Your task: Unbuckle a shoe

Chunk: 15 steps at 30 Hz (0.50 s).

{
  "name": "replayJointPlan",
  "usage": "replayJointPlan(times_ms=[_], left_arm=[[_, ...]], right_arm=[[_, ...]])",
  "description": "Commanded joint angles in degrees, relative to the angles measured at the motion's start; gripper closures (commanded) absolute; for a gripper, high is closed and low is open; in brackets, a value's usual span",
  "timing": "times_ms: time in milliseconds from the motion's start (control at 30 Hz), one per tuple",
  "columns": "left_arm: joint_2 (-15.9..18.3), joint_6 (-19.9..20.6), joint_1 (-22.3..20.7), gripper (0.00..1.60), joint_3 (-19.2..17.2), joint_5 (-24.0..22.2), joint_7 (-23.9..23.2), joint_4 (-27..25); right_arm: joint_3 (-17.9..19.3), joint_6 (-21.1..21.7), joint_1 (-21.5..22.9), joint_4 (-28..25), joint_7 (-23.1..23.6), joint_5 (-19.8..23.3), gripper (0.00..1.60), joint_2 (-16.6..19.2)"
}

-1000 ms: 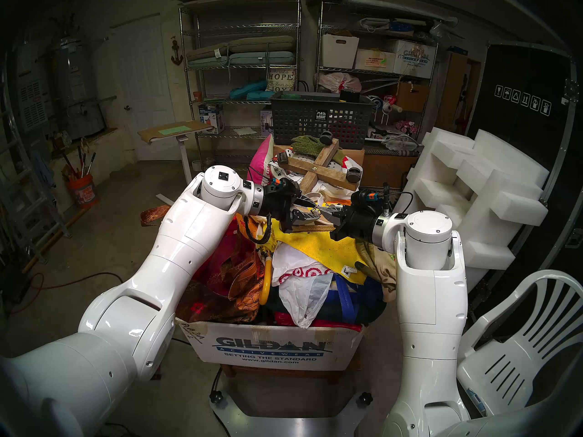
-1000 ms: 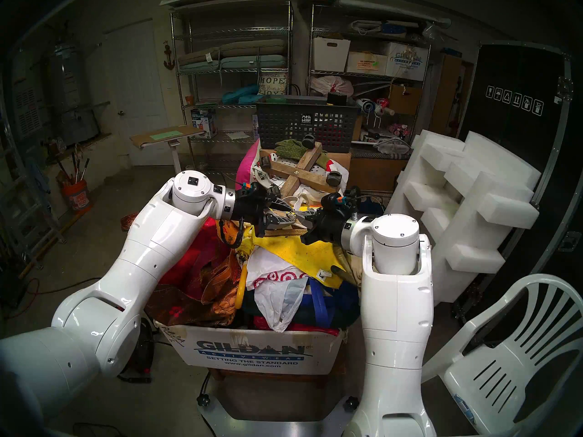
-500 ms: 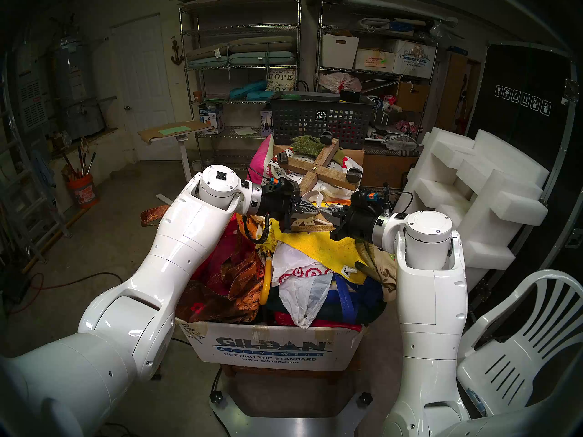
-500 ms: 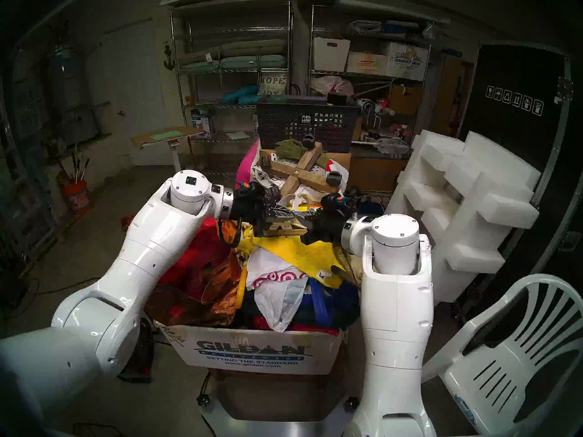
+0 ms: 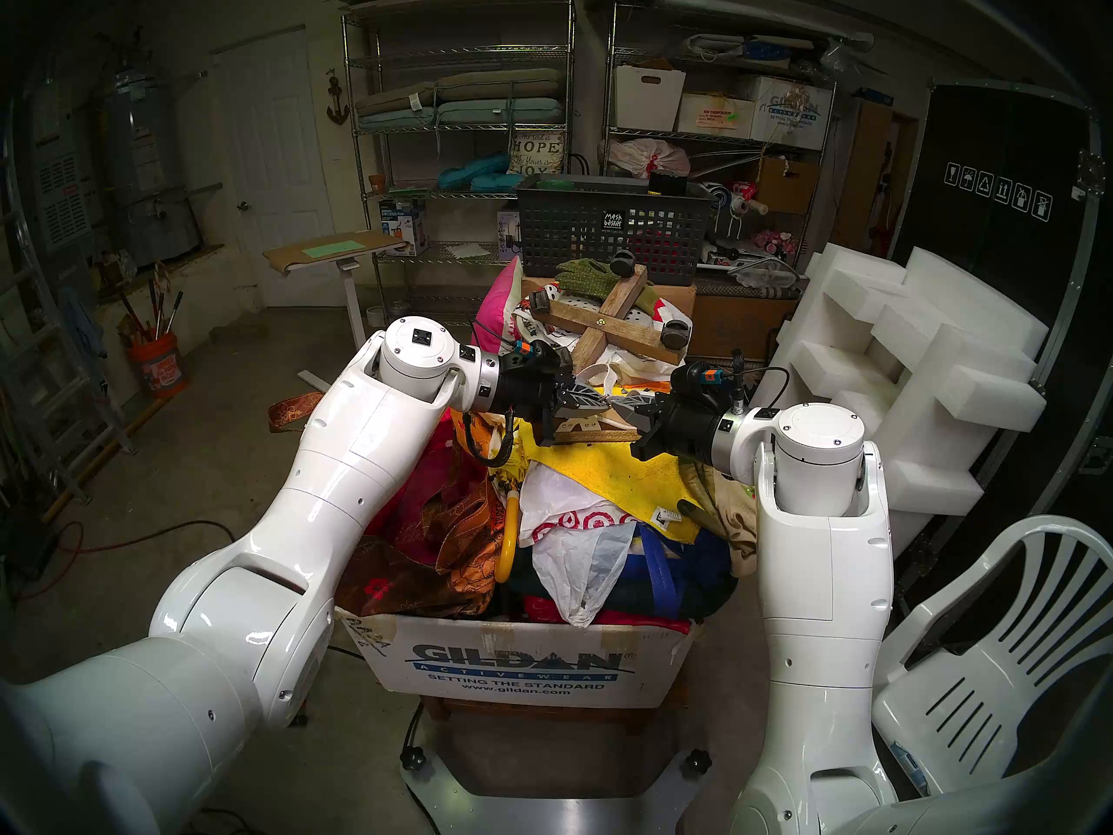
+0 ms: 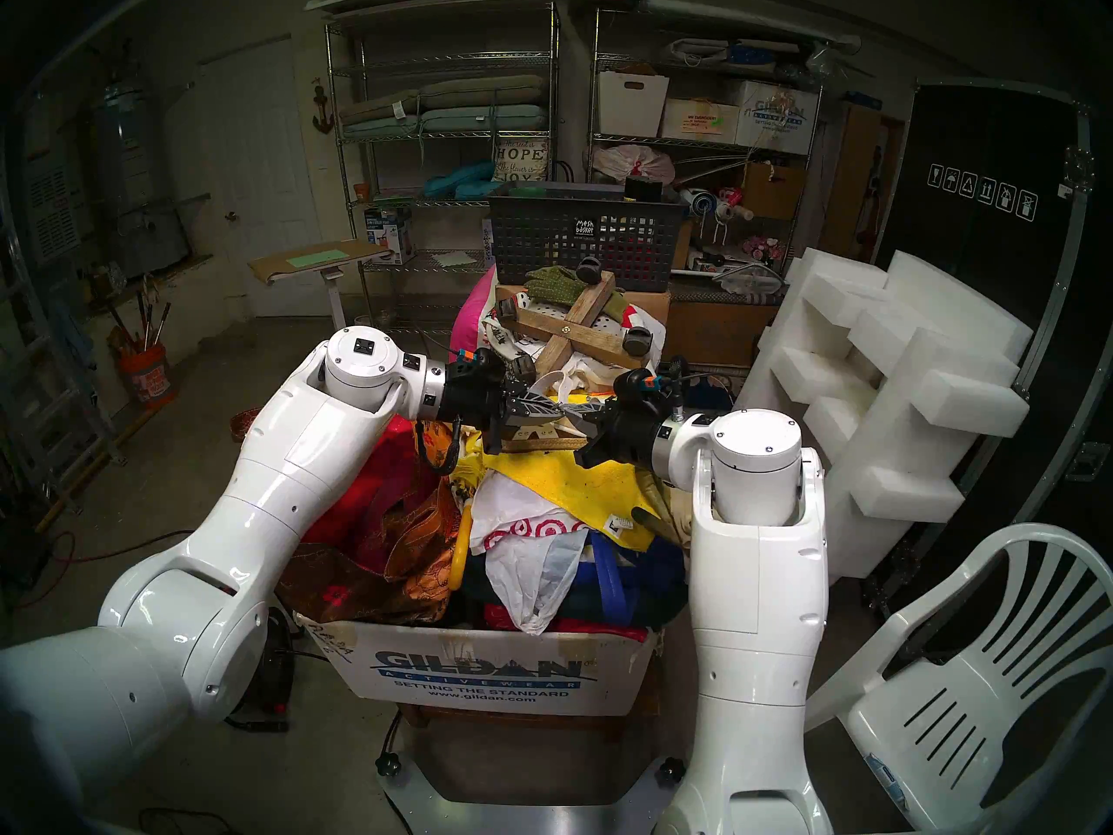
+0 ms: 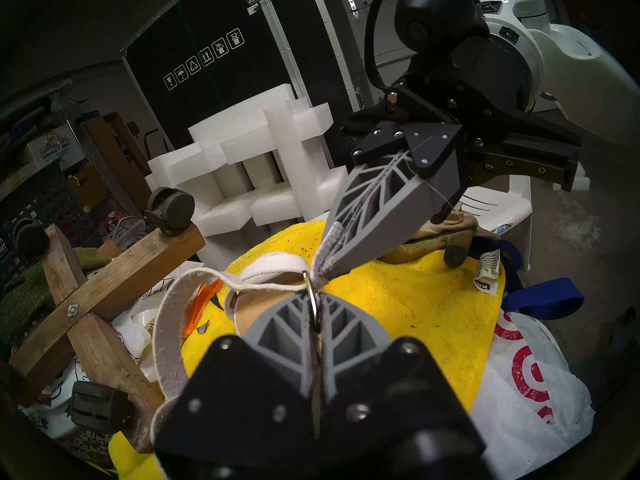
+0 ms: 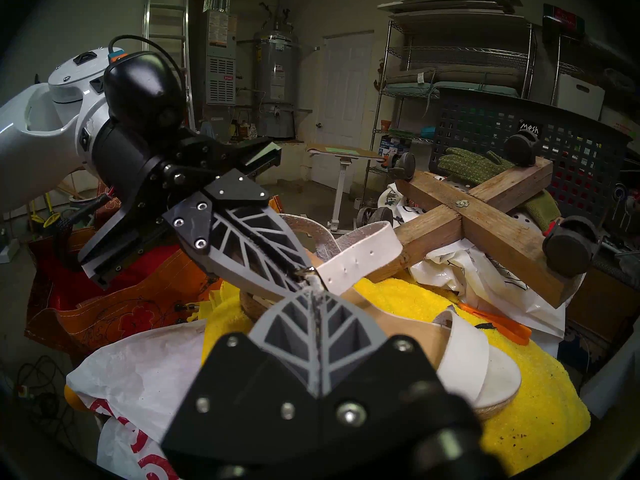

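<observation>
Both grippers meet nose to nose over the heaped box; the left gripper point(image 7: 313, 325) has its fingers pressed together on the metal buckle ring point(image 7: 310, 297), and the right gripper point(image 8: 313, 316) is pinched shut on the frayed free end of the ankle strap point(image 7: 323, 261) just past that ring. The shoe point(image 8: 408, 334), a cream sandal with a jute sole, lies on the yellow towel point(image 8: 540, 392) at the pile's 12 o'clock side, its toe band toward 4 o'clock in the right wrist view.

Biggest risk, in my judgement: the whole sandal is loose on soft cloth, so a pull from either arm could drag or tip it rather than free the strap; the wooden caster frame point(image 8: 464, 223) sits close at 1 o'clock of the grippers and could snag the punched strap point(image 8: 360, 252) as it swings; next, the two sets of fingers are nearly touching, so a small misaligned move could knock them together; smallest, the thin ring may slip from the left pinch, or the frayed tip may slide out of the right one; whether the prong is already out of its hole cannot be told.
</observation>
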Motion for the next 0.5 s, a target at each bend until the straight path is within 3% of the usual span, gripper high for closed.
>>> replayJointPlan(times_ms=[0, 467], left_arm=[[-0.09, -0.22, -0.76, 1.60, -0.10, -0.01, -0.08, -0.07], [-0.41, -0.63, -1.19, 1.60, 0.07, 0.04, -0.73, 0.68]], right_arm=[[0.34, 0.05, 0.91, -1.15, -0.24, 0.05, 1.60, 0.07], [0.53, 0.27, 0.94, -1.34, -0.35, -0.73, 1.60, 0.51]])
